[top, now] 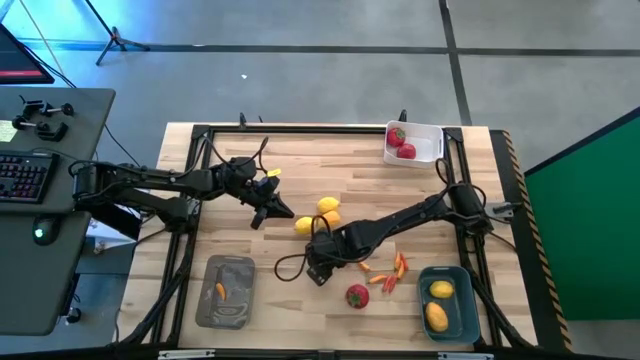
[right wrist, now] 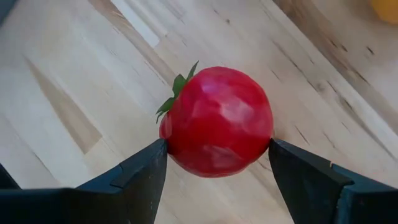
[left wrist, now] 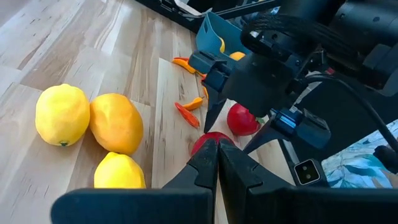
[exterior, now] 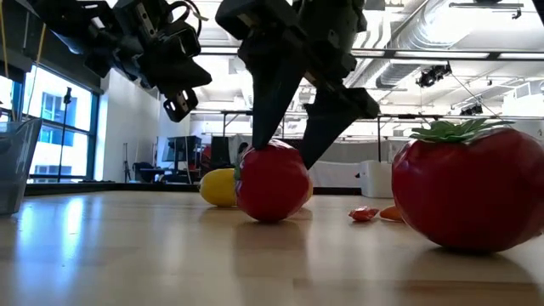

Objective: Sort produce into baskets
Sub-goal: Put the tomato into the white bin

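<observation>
A round red fruit [right wrist: 217,121] with a green top lies between the fingers of my right gripper [exterior: 285,161], near the table's middle. My right gripper [top: 320,258] is part open around it. Another red fruit [top: 357,295] sits on the table nearer the front edge. Three yellow lemons [top: 318,215] lie together by my left gripper [top: 283,210], which hangs shut above the table and holds nothing. Thin orange-red peppers [top: 392,270] lie scattered right of my right gripper. The white basket [top: 432,135] holds two red fruits, the blue basket [top: 462,285] two lemons, and the grey tray [top: 238,300] one pepper. My right gripper has the red fruit's two opposite round sides [right wrist: 174,146] between its two fingers. The fingers [exterior: 268,102] come from above, slanting down. The fruit lies tipped, its green top [right wrist: 177,93] pointing sideways. In the low view its underside [exterior: 272,217] seems to rest on the tabletop.
A black frame [top: 200,135] runs around the wooden table. My right arm's cable [top: 290,265] loops over the wood beside the grey tray. A desk with a keyboard [top: 25,175] stands left of the table. Bare wood lies along the far side.
</observation>
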